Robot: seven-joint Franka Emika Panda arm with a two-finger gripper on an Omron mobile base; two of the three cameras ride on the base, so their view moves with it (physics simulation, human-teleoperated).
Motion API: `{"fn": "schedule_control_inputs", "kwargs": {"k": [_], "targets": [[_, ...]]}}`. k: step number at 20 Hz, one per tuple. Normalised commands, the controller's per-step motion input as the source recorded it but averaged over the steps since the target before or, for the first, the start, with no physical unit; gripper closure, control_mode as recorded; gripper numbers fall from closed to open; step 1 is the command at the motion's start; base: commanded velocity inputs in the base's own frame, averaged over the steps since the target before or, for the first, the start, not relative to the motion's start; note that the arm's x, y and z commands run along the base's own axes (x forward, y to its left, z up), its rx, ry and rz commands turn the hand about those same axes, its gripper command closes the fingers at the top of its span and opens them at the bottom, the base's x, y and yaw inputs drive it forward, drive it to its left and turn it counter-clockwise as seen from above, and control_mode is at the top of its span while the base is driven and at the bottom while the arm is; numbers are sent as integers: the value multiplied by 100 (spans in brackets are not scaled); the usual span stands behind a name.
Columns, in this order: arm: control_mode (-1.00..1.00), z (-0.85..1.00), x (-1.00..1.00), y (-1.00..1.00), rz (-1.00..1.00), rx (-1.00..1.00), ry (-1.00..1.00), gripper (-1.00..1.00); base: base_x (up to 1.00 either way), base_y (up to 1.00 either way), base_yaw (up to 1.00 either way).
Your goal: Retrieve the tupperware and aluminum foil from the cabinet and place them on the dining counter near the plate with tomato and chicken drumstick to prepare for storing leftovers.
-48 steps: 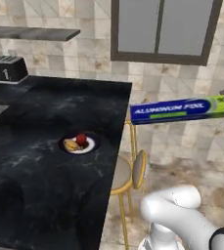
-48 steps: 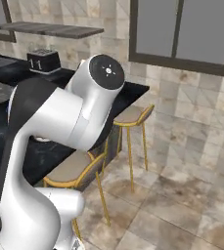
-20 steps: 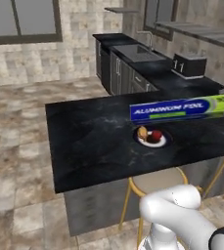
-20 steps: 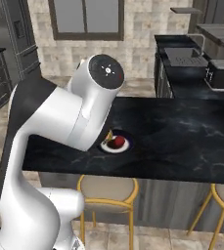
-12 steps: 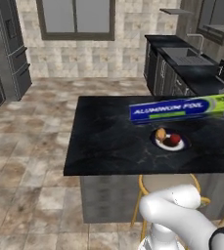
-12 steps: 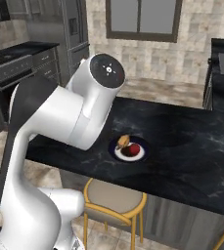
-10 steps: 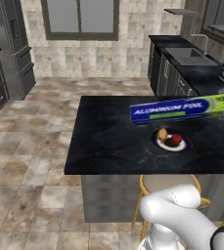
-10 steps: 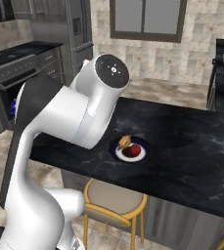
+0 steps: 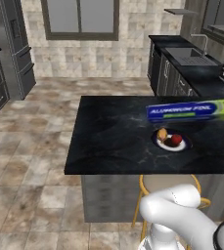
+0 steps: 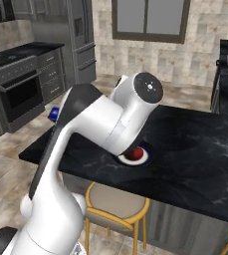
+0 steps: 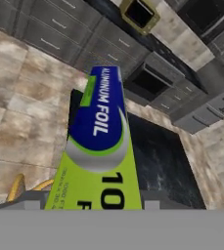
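Left base view: a long narrow dark blue aluminium foil box (image 9: pixel 189 111) with white lettering, a green stripe and a lime-green end was carried level in the air above the large rectangular worktop (image 9: pixel 113 141) with a black marbled top on a grey base. Just below the box, on the worktop, stood a small round white plate (image 9: pixel 170 143) bearing a small red round tomato (image 9: pixel 176 139) and a brownish-orange chicken drumstick (image 9: pixel 162 134).

Hand view: the same box (image 11: pixel 98 146) ran away from the camera along the axis of the hand (image 11: pixel 91 202), lime-green end nearest. The hand was clamped on the box at that end, though its fingertips were hidden under the box.

Right base view: the white arm's elbow covered part of the plate (image 10: pixel 138 159); the tomato (image 10: pixel 133 155) showed at its edge. Yellow-framed stools (image 10: pixel 116 204) stood against the worktop's near side.
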Motion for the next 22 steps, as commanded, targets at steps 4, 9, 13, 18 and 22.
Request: {"fn": "schedule_control_inputs", "kwargs": {"k": [4,9,13,18,22], "targets": [[-100,-46,61,-44,-38,1,7,100,0,0,0],[-100,-60,54,-46,-43,6,1,100,0,0,0],[-100,-54,26,-53,-50,17,0,100,0,0,0],[-100,-34,20,-59,-56,25,2,100,0,0,0],[-100,-26,23,-50,-44,32,16,100,0,0,0]]}}
